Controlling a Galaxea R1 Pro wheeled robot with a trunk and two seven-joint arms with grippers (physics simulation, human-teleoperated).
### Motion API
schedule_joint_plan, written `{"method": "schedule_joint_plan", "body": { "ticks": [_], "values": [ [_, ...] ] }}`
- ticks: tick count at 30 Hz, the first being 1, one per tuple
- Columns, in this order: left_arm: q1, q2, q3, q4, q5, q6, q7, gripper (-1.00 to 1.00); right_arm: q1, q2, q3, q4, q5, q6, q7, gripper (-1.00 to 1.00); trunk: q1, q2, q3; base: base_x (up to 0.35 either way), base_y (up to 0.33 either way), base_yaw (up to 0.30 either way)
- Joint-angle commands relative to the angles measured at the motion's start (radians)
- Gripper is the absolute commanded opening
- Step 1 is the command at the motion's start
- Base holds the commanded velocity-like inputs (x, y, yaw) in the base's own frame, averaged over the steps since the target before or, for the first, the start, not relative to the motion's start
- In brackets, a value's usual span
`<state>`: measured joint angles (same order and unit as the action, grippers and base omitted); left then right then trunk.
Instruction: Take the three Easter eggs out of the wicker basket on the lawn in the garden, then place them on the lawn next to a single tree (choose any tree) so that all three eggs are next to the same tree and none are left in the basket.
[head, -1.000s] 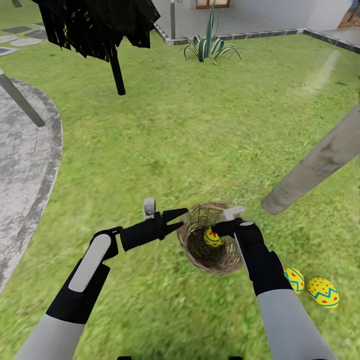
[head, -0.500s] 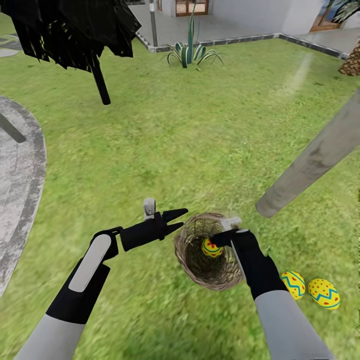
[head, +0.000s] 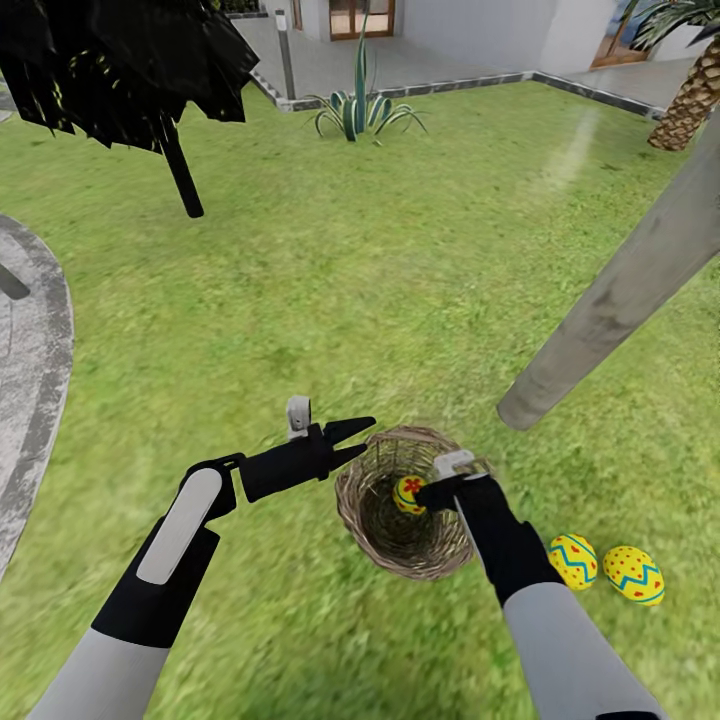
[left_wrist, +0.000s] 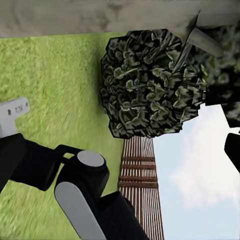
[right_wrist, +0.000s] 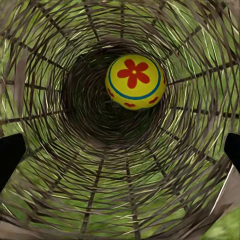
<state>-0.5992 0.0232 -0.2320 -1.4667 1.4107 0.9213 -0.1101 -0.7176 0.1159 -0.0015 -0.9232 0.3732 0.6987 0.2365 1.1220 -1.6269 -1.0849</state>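
Observation:
The wicker basket (head: 372, 520) stands upright on the lawn (head: 330, 300), its mouth facing up. One yellow Easter egg with a red flower mark (head: 407, 493) rests inside it, seen deep in the weave (right_wrist: 134, 81). My right gripper (head: 432, 492) is at the basket's mouth, open, with fingertips (right_wrist: 10, 155) wide apart and short of the egg. Two more eggs (head: 572, 560) (head: 632, 574) lie on the grass right of the basket, near the pale grey tree trunk (head: 610, 300). My left gripper (head: 352, 441) hovers open beside the basket's left rim, holding nothing.
A near-black tree (head: 120, 50) with a thin black trunk stands at the far left. Grey paving (head: 30, 350) curves along the left edge. A spiky agave (head: 355, 110) and a palm trunk (head: 690, 100) stand at the back. Dark green foliage (left_wrist: 150, 85) and a wooden fence (left_wrist: 142, 175) appear in the left wrist view.
The whole view has swung, sliding the scene leftward. My right gripper sits lower at the basket's mouth, and the egg inside now shows its red flower mark. The left arm holds its pose.

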Motion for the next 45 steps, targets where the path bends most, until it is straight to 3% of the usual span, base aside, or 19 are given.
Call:
{"method": "schedule_joint_plan", "body": {
  "ticks": [1, 6, 12, 27, 29, 31, 36, 38, 42, 45],
  "values": [
    [-0.001, 0.0, 0.0, 0.0, -0.007, 0.001, -0.008, 1.0, 0.0, 0.002, 0.0, -0.002, 0.011, 0.003, 0.008, 1.0, 0.0, 0.0, -0.001, 0.058, 0.022, -0.001],
    [-0.001, 0.0, 0.0, 0.0, -0.007, 0.001, -0.008, 1.0, 0.0, 0.005, 0.007, -0.001, 0.012, -0.011, 0.01, 1.0, 0.0, 0.0, -0.001, 0.17, 0.122, -0.001],
    [0.0, 0.0, -0.001, 0.0, -0.007, 0.001, -0.008, 1.0, 0.0, 0.005, 0.055, 0.0, 0.012, -0.026, 0.009, 1.0, 0.0, 0.0, -0.001, 0.201, 0.143, 0.0],
    [-0.001, 0.001, 0.001, -0.002, -0.007, 0.002, -0.009, 1.0, 0.0, 0.004, 0.057, 0.056, 0.008, -0.036, 0.005, 1.0, 0.0, 0.0, -0.001, 0.011, 0.007, 0.0],
    [-0.008, 0.002, 0.015, -0.006, -0.007, 0.002, -0.018, 1.0, -0.003, 0.004, 0.058, 0.088, 0.007, -0.036, -0.004, 1.0, 0.0, 0.0, -0.001, 0.0, 0.0, 0.0],
    [-0.024, 0.027, 0.051, -0.007, -0.007, 0.003, -0.051, 1.0, -0.006, 0.005, 0.058, 0.166, 0.009, -0.045, -0.042, 1.0, 0.0, 0.0, -0.001, 0.0, 0.0, 0.0],
    [-0.036, 0.075, 0.079, -0.009, -0.007, 0.004, -0.101, 1.0, -0.014, 0.01, 0.057, 0.224, 0.006, -0.075, -0.082, 1.0, 0.0, 0.0, -0.001, 0.0, 0.0, 0.0],
    [-0.039, 0.088, 0.12, -0.009, -0.007, 0.004, -0.106, 1.0, -0.021, 0.016, 0.057, 0.279, 0.008, -0.089, -0.085, 1.0, 0.0, 0.0, -0.001, 0.0, 0.0, 0.0],
    [-0.047, 0.091, 0.154, -0.008, -0.007, 0.003, -0.108, 1.0, -0.029, 0.02, 0.057, 0.305, 0.007, -0.114, -0.089, 1.0, 0.0, 0.0, -0.001, 0.0, 0.0, 0.0],
    [-0.048, 0.091, 0.156, -0.008, -0.007, 0.002, -0.107, 1.0, -0.029, 0.02, 0.057, 0.307, 0.008, -0.119, -0.09, 1.0, 0.0, 0.0, -0.001, 0.0, 0.0, 0.0]
  ]
}}
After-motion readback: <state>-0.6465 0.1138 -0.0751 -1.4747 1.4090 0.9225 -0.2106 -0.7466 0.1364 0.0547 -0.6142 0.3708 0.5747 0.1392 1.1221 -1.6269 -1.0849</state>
